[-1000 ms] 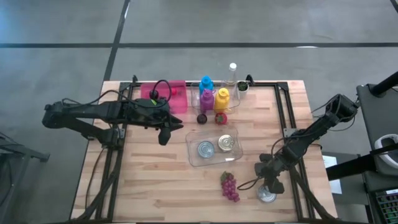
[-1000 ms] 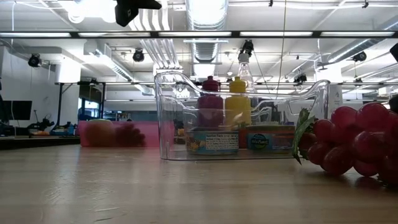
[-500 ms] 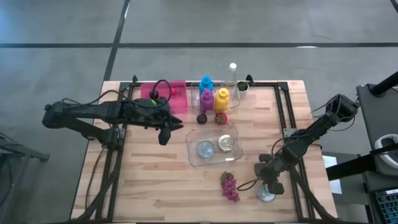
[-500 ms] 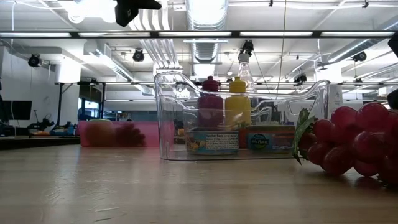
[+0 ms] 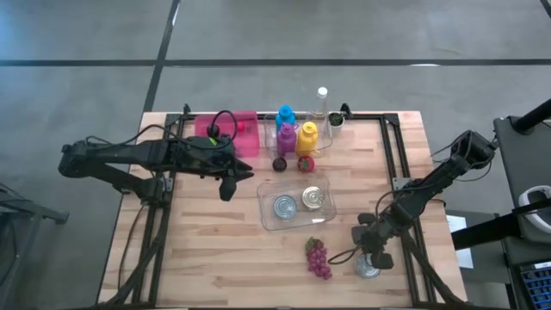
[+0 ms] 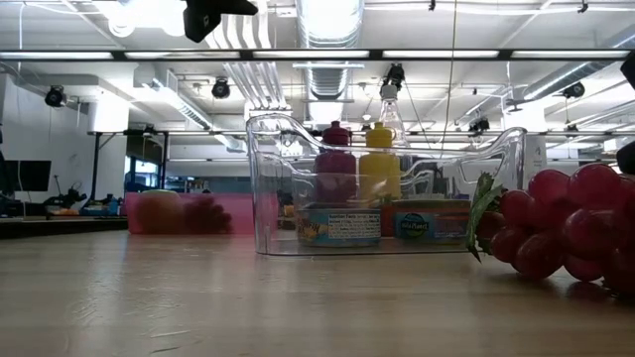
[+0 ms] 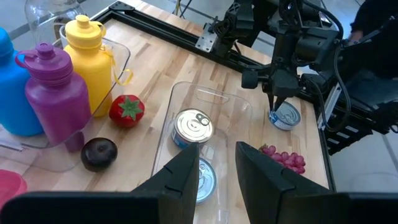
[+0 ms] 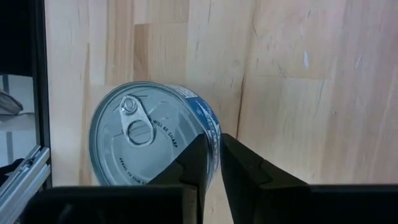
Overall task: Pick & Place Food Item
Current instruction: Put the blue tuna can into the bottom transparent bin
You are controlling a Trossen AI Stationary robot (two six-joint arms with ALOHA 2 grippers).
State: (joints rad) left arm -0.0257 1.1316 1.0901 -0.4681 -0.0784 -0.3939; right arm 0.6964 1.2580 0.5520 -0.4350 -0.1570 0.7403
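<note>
Right gripper (image 8: 216, 163) has its fingers pinched nearly together on the rim of the tin can (image 8: 152, 135), so I'd call that a grip on its edge. That can sits flat on the wooden table (image 5: 215, 250) near the front right corner, just beside the grapes (image 5: 318, 257), and I've got the gripper tilted down on top of it. My left gripper (image 5: 225, 185) hangs over the table left of the clear tub (image 5: 295, 203), fingers (image 7: 186, 171) a small gap apart with nothing between them. Two more cans (image 7: 192, 126) lie in that tub. Behind it are the purple bottle (image 7: 55, 91), yellow bottle (image 7: 94, 53), blue bottle (image 5: 286, 115), a tomato (image 7: 127, 110) and a dark plum (image 7: 99, 154).
</note>
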